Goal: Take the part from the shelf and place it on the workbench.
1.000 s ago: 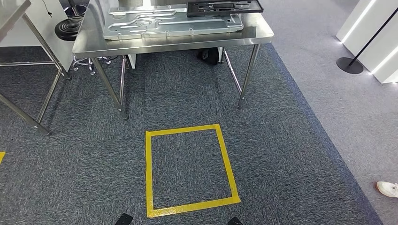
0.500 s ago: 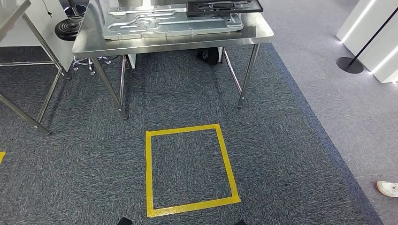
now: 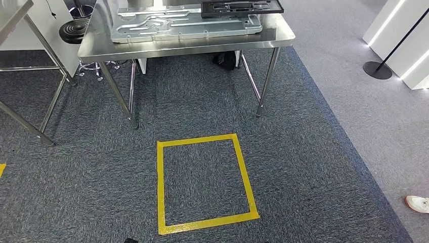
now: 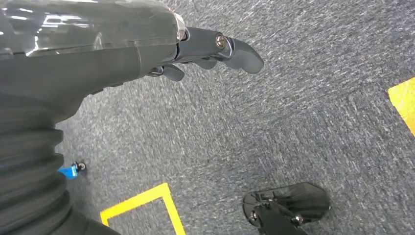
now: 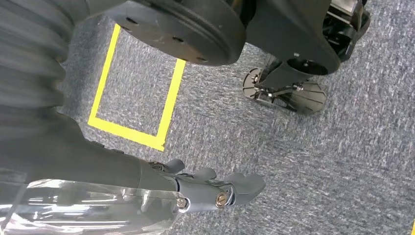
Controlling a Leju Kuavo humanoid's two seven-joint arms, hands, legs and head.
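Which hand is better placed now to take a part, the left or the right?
Neither has an edge: left hand and right hand both hang empty over the carpet, far from the steel table.

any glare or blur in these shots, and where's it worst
Head view: sharp throughout, with glare on the steel workbench top and bright light strips on the white panels at right. Left wrist view: carpet crisp, white reflections on the glossy cover of the left hand. Right wrist view: the ribbed cover of the right hand is soft, its shiny cover reflecting light.
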